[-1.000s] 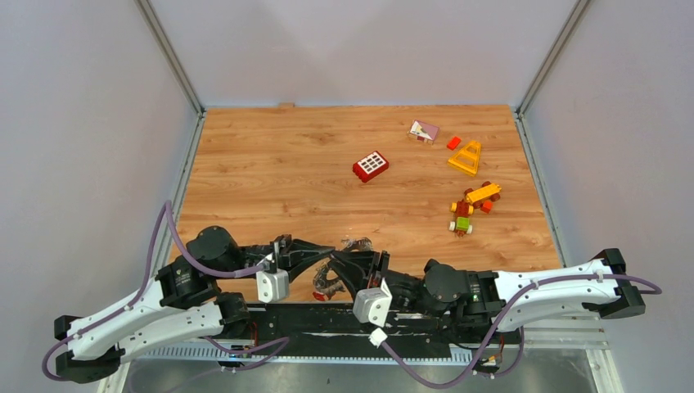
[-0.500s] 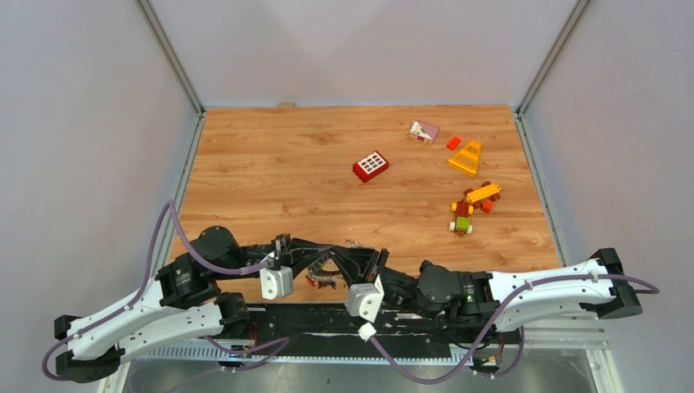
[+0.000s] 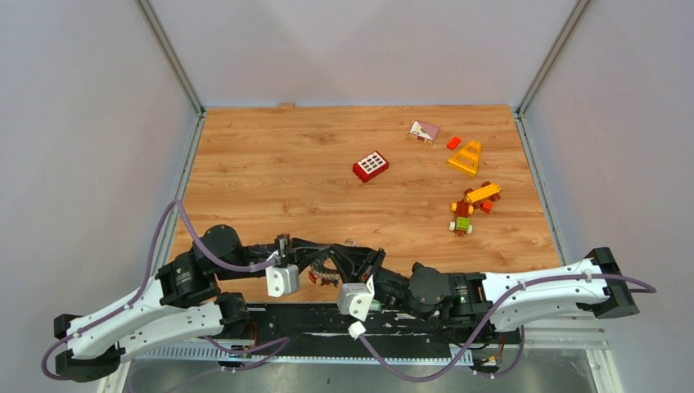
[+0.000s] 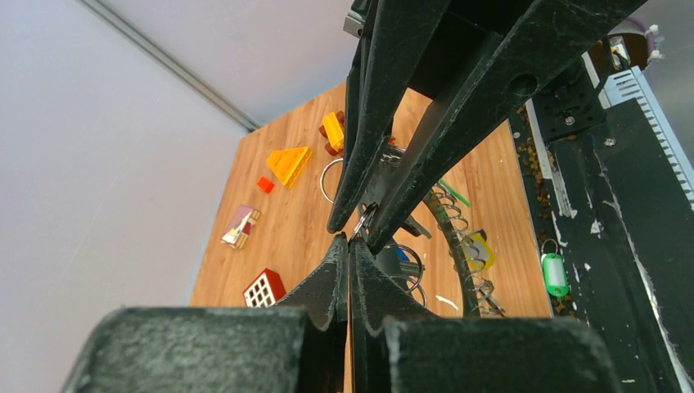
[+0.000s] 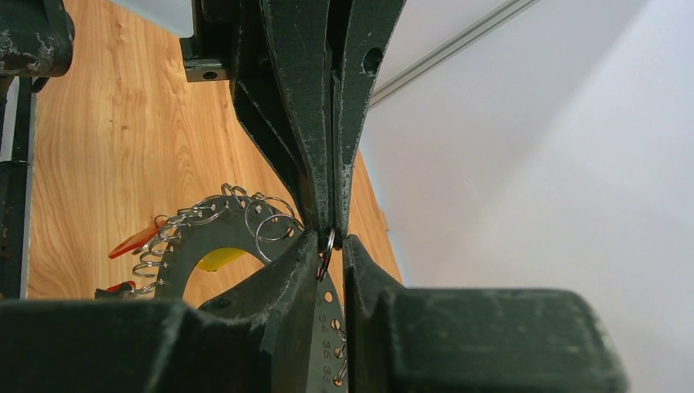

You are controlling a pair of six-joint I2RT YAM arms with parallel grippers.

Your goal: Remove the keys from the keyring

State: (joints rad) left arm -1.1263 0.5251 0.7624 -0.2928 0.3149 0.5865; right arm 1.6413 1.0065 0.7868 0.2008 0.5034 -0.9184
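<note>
The keyring (image 5: 214,233) is a flat grey ring with numbered holes, fringed with small wire split rings. It hangs between my two grippers near the table's front edge (image 3: 329,275). Keys with red (image 5: 135,241) and yellow (image 5: 217,259) heads dangle under it, and a blue one (image 4: 402,255) shows in the left wrist view. My left gripper (image 4: 349,239) is shut, pinching one small split ring (image 5: 326,250) at its tips. My right gripper (image 5: 330,241) faces it tip to tip, its jaws a narrow gap apart around that same split ring and the keyring's edge.
A red brick with a white grid (image 3: 371,166) lies mid-table. A yellow triangle (image 3: 466,157), a pink block (image 3: 424,132), a small red brick (image 3: 453,142) and a toy vehicle (image 3: 470,206) lie at the right. A green tag (image 4: 554,274) rests on the black base plate (image 3: 311,321).
Both wrists have dipped a little, with the keyring still between them. The right jaws have narrowed around the split ring. The left jaws have stayed shut.
</note>
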